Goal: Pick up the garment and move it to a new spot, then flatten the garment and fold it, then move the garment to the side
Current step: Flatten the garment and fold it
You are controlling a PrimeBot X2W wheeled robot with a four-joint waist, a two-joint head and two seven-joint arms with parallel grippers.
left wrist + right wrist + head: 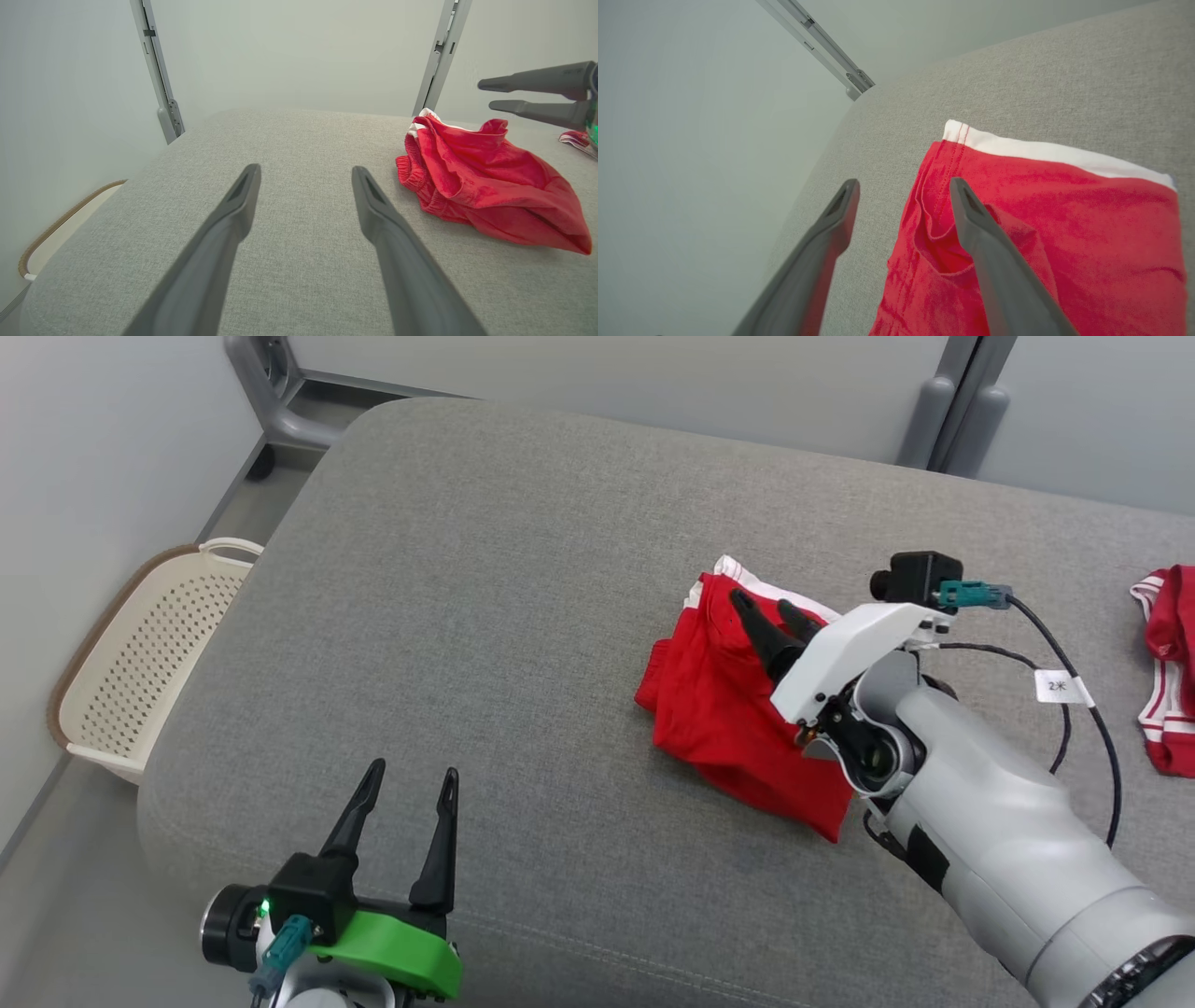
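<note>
Grey fabric worktop spans the head view. The red garment lies crumpled right of centre, its right side hidden by the right gripper, whose fingers stand apart and hold nothing. The left gripper, lower left, is spread and empty. A second red garment is cut off at the right edge.

Left wrist view: the garment lies at middle right; the right gripper's body is cut off.

Right wrist view: the fingers straddle the garment's left hem; contact unclear.
</note>
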